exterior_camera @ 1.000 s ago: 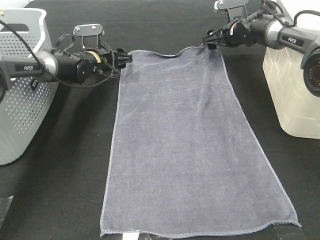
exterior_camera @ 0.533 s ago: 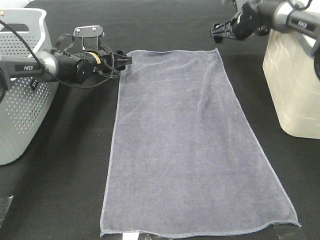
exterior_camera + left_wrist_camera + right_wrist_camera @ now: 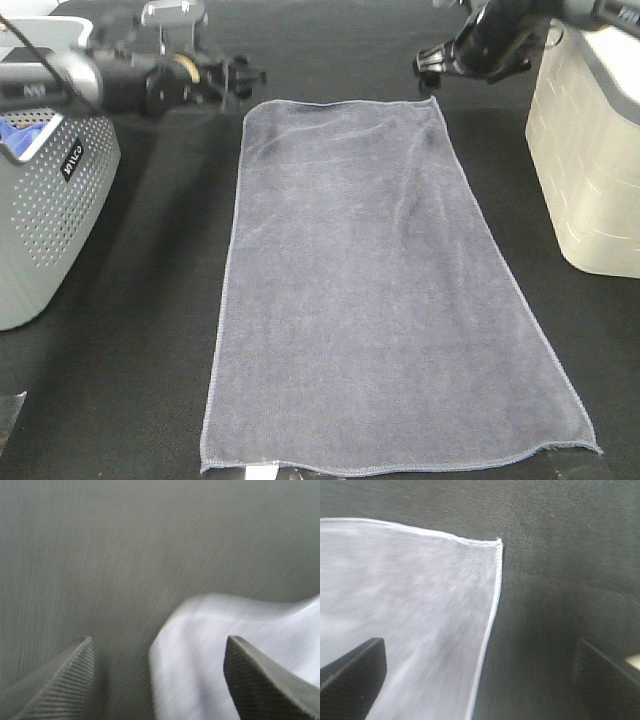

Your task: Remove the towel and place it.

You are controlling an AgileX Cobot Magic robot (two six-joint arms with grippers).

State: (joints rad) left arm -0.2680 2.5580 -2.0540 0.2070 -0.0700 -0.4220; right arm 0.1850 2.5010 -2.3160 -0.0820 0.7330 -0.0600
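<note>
While the towel (image 3: 385, 290) lies flat and spread out on the black table (image 3: 140, 380), filling the middle of the frame from its lower edge up to near the top, both grippers hang clear of it with jaws wide and nothing between them. At upper left the left gripper (image 3: 248, 76) sits just off the towel's far left corner, beside the grey basket (image 3: 50, 220). At upper right the right gripper (image 3: 428, 68) hovers just above the far right corner, near the cream bin (image 3: 590, 160).
</note>
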